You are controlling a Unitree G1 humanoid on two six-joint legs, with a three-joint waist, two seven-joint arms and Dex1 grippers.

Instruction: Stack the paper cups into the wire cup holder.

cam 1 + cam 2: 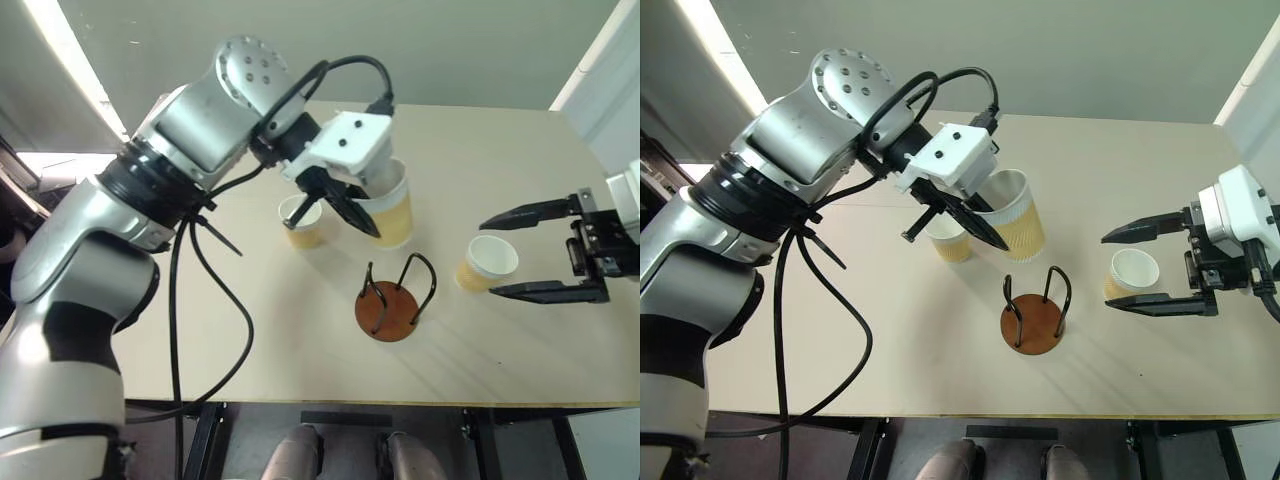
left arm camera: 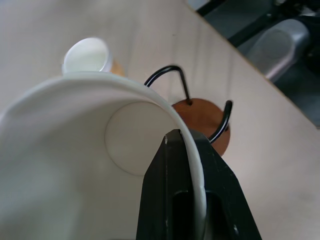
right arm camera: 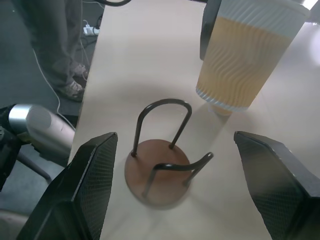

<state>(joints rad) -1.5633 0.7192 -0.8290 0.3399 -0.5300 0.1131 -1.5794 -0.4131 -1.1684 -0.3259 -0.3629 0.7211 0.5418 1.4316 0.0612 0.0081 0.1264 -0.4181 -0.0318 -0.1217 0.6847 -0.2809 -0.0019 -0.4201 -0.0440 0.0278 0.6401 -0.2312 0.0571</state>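
Tan-walled paper cup (image 1: pixel 388 205), white-rimmed, hangs above the table, its rim pinched by the left gripper (image 1: pixel 340 205); centre it over the reddish-brown disc holder with black wire loops (image 1: pixel 392 298) just nearer, then lower straight. Right gripper (image 1: pixel 545 252) stands wide open near a second cup (image 1: pixel 488 262). Left wrist view shows the fingers (image 2: pixel 172 190) straddling the rim. Right wrist view shows clear air beneath the cup.
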